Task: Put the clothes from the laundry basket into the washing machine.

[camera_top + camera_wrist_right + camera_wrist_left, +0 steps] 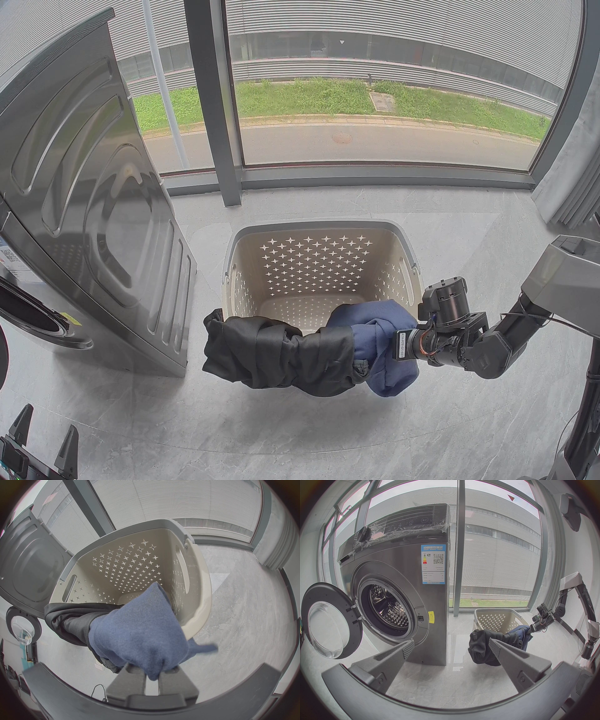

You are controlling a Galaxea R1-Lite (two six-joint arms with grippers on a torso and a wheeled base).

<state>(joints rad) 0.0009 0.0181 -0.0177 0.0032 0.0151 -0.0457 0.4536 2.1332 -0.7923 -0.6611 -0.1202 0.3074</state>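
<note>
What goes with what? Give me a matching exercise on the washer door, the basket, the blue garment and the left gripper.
Things:
1. washing machine door
2. laundry basket
3. blue garment
4. left gripper

States:
A. clamped in the right gripper
B. beige, with star-shaped holes
C. swung open
D. fingers apart, holding nothing

Pairs: 1-C, 2-B, 3-A, 4-D

Left end effector (450, 645), spread wide, faces the washing machine (393, 561).

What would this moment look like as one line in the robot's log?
right gripper shut on blue garment | black garment draped over front rim of laundry basket | left gripper open | washing machine door open
</note>
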